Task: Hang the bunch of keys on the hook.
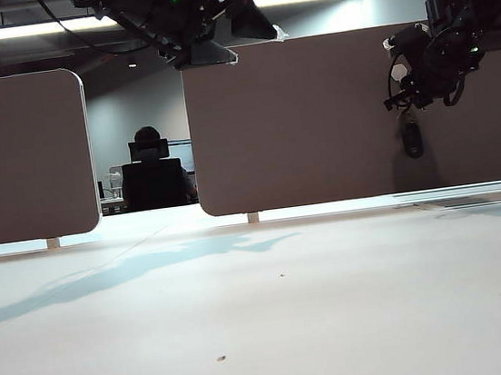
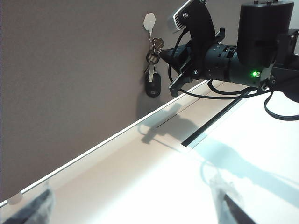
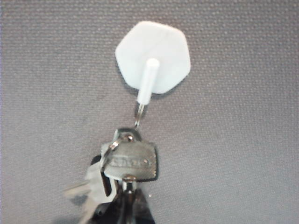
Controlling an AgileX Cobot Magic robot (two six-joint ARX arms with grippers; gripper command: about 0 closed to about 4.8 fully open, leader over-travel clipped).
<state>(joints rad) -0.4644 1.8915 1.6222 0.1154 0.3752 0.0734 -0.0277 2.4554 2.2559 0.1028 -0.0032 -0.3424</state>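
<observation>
Grey panel (image 3: 243,154): silver-black bunch of keys (image 3: 128,163) dangling on white hexagonal hook (image 3: 154,56).

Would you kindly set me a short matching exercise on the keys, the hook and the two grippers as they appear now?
Things:
1. bunch of keys
2. hook
3. left gripper
4. right gripper

States or places:
A. pale hexagon fixed to the grey partition
B. raised at the top of the exterior view, left of the hook
C. hanging by a ring from the peg
D. at the partition, shut on the keys

Pairs: 1-C, 2-A, 3-B, 4-D
</observation>
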